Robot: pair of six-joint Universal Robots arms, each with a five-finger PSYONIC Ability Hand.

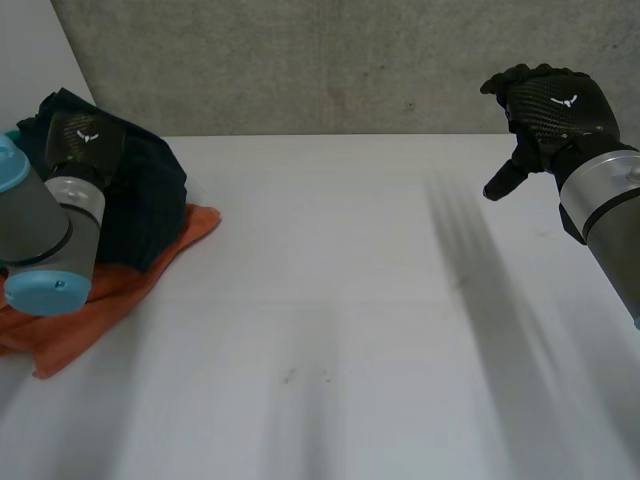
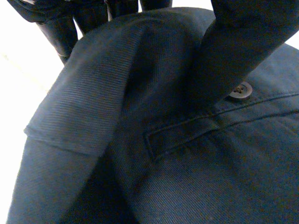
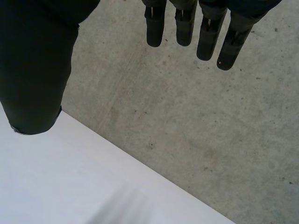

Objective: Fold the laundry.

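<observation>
The navy garment (image 1: 150, 200) sits bunched on an orange cloth (image 1: 110, 300) at the worktop's (image 1: 350, 300) 9 o'clock edge. The left hand (image 1: 85, 140) rests on top of it. In the left wrist view its thumb (image 2: 243, 46) presses beside a button (image 2: 240, 89), and its fingers (image 2: 58, 32) lie behind a raised fold, pinching that fold. The right hand (image 1: 548, 105) hangs at 2 o'clock, well apart, fingers (image 3: 187, 28) straight, spread and empty. The heap lies toward its 9 o'clock and shows no clear long axis, so the left hand is likely the one to draw it out.

navy garment (image 1: 150, 205), orange cloth (image 1: 112, 296), white table (image 1: 360, 300)
</observation>
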